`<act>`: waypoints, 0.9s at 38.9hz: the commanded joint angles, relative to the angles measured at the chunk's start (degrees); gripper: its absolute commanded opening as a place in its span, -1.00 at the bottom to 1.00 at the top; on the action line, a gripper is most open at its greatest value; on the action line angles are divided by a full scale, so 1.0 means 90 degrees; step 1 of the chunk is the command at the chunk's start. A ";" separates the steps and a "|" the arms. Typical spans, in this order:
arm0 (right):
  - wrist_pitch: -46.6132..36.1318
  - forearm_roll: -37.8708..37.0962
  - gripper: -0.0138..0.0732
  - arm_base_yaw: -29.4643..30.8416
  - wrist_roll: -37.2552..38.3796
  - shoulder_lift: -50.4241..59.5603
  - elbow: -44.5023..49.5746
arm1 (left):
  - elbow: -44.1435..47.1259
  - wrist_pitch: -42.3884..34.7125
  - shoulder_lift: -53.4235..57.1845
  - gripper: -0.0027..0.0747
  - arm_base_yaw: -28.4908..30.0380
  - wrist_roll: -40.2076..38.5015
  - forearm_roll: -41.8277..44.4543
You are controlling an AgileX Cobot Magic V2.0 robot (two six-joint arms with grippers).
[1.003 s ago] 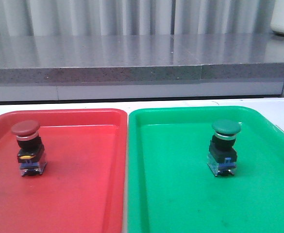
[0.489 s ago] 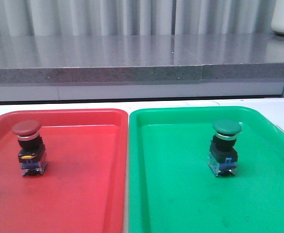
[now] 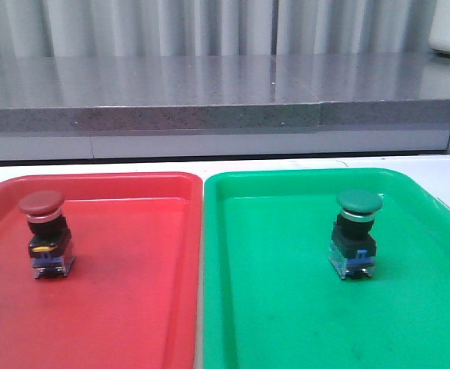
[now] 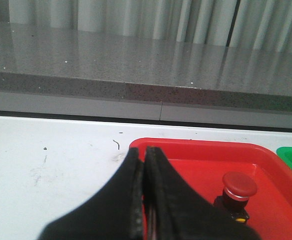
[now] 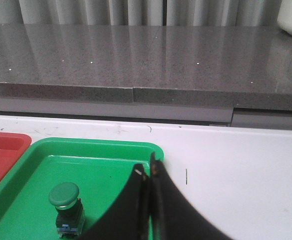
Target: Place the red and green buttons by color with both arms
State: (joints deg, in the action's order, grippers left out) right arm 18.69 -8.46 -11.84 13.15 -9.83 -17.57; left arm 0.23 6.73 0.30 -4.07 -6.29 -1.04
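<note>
With the red button [image 3: 45, 233] upright in the red tray [image 3: 132, 307] at 9 o'clock and the green button [image 3: 355, 233] in the green tray [image 3: 286, 307] at 3 o'clock, keep the left pincer [image 4: 144, 165] and right pincer [image 5: 149, 175], both closed and empty, clear of the trays.

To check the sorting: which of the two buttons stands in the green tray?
The green-capped button stands upright in the green tray; the dark red-capped button stands in the red tray.

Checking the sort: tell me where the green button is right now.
In the front view the green button stands upright inside the green tray, on the right side, apart from the red tray beside it.
</note>
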 commanded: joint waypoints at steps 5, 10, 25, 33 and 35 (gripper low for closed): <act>-0.0480 -0.0091 -0.84 0.0033 -0.0029 -0.0043 -0.0170 | 0.0154 -0.0524 0.0113 -0.98 -0.0024 -0.0076 0.0001; -0.0480 -0.0091 -0.84 0.0033 -0.0029 -0.0043 -0.0170 | 0.0154 -0.0524 0.0113 -0.98 -0.0024 -0.0076 0.0001; -0.0474 -0.0091 -0.84 0.0033 -0.0029 -0.0043 -0.0170 | 0.0154 -0.0524 0.0113 -0.98 -0.0024 -0.0076 0.0001; -0.0956 0.0093 -0.84 0.0053 -0.0648 -0.0028 0.0344 | 0.0154 -0.0524 0.0113 -0.98 -0.0024 -0.0076 0.0001; -0.1112 0.0303 -0.84 0.0095 -0.0989 0.0021 0.0579 | 0.0154 -0.0524 0.0113 -0.98 -0.0024 -0.0076 0.0001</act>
State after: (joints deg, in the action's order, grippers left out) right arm 15.51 -7.59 -11.72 9.19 -9.74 -13.23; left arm 0.23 6.73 0.30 -4.07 -6.42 -1.04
